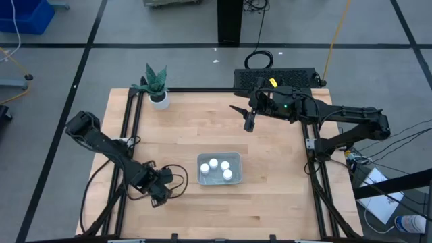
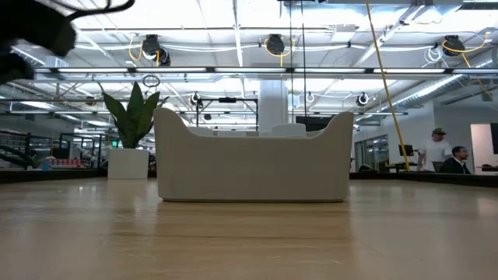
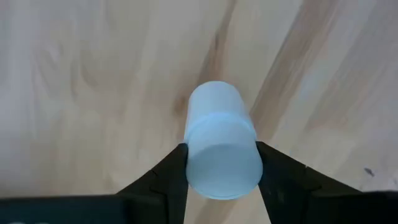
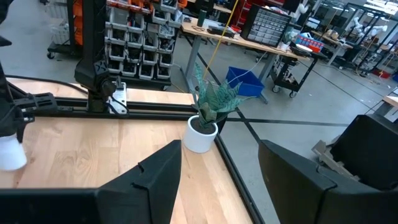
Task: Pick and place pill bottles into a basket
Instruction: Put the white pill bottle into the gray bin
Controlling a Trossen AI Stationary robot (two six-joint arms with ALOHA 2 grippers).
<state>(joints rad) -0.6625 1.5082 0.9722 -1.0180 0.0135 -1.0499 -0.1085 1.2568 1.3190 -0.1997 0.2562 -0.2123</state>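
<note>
The pale basket point(image 1: 219, 169) stands on the wooden table, a little right of the middle and toward the near edge, with several white pill bottles point(image 1: 214, 164) upright in it. It fills the middle of the low view point(image 2: 253, 159). My left gripper point(image 1: 159, 194) is at the near left of the table, left of the basket, and is shut on one more white bottle point(image 3: 221, 146). That bottle also shows in the right wrist view point(image 4: 10, 154). My right gripper point(image 1: 247, 121) is open and empty over the far right of the table point(image 4: 217, 180). My left gripper pinches the bottle's round side near its upper end point(image 3: 193, 165) between its two fingers point(image 3: 168, 177), one on each side. The fingers point down from above. The bottle stands upright below them; I cannot tell whether its lower end touches the table.
A white pot with a green plant point(image 1: 158, 91) stands at the table's far left corner. Black frame rails point(image 1: 128, 128) run along the left and right table edges. Bare wood lies between my left gripper and the basket. People stand in the room far behind point(image 2: 440, 152).
</note>
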